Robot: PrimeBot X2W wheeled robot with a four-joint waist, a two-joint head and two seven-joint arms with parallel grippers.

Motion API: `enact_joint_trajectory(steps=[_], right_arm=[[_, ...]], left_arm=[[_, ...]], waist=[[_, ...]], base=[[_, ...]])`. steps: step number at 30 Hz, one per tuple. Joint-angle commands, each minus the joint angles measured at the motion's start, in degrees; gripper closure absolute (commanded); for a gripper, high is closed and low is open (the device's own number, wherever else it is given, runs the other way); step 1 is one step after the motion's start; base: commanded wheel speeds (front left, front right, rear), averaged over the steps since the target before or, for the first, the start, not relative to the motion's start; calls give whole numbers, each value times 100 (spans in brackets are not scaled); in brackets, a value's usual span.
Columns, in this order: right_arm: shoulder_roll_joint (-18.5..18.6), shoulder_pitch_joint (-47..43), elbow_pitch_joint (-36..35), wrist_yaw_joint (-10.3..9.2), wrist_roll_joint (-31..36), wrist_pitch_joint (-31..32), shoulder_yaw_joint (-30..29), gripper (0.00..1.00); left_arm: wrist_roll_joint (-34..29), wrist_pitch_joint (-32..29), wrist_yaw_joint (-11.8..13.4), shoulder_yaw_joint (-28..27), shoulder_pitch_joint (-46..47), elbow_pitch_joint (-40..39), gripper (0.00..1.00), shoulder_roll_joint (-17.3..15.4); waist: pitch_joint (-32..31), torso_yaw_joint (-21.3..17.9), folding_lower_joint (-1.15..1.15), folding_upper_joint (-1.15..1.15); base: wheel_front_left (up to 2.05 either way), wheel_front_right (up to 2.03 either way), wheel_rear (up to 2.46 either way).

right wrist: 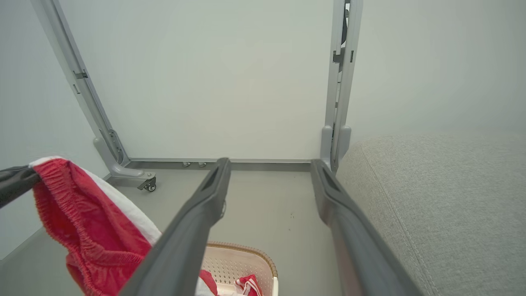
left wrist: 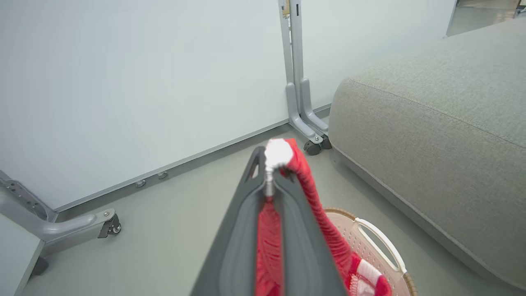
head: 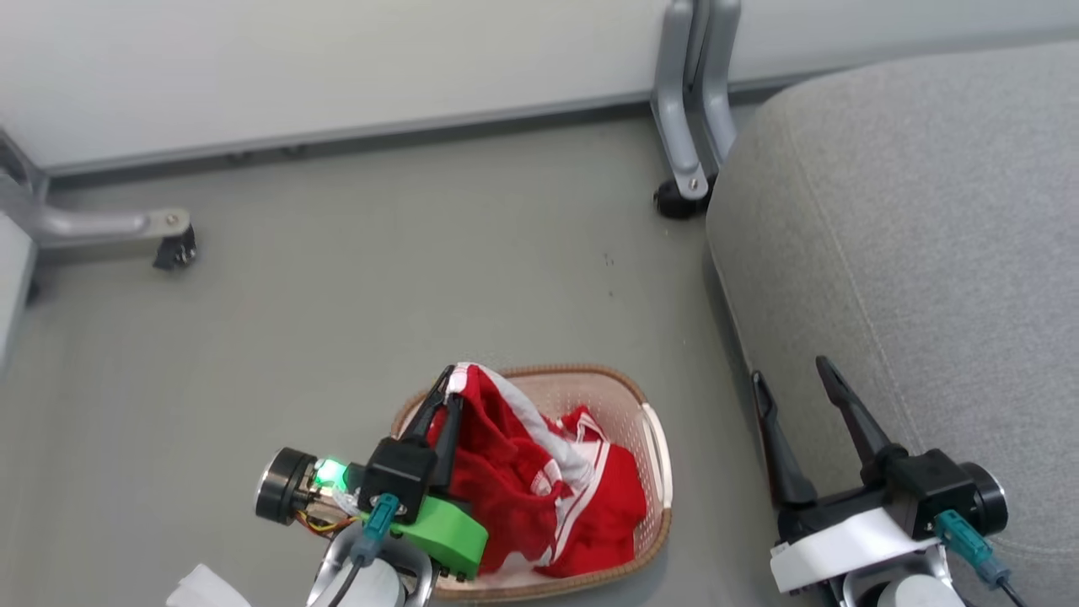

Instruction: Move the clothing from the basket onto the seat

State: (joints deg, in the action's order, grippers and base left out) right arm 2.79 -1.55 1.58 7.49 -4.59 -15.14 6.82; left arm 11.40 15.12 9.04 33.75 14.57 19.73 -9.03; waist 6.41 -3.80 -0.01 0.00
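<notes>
Currently left claw clenched on clothing at elastic hem above basket; soft, light, likely drapes. Right claw released, beside seat.

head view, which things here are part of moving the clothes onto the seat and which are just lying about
For the job:
- clothing, one edge held up above the basket
- seat
- left gripper, fingers shut on the clothing
- right gripper, open beside the seat

Just lying about:
- grey frame leg on a castor by the seat
- second frame leg at far left
</notes>
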Motion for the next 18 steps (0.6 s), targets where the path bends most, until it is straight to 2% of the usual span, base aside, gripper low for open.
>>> enact_joint_trajectory(steps=[1, 9, 18], right_arm=[[18, -141, 32, 0, -48, -2, 36, 0], [18, -359, 168, 0, -41, -2, 231, 0], [18, -341, 201, 0, -55, -2, 616, 0]], left_arm=[[-9, 5, -35, -83, -163, -103, 100, 12], [-267, 4, -188, -414, -374, -609, 100, 40], [-428, 4, -503, -413, -91, -869, 100, 145]], waist=[[-627, 7, 1, 0], [-870, 40, 1, 0], [-894, 56, 1, 0]], base=[[0, 0, 0], [0, 0, 0], [0, 0, 0]])
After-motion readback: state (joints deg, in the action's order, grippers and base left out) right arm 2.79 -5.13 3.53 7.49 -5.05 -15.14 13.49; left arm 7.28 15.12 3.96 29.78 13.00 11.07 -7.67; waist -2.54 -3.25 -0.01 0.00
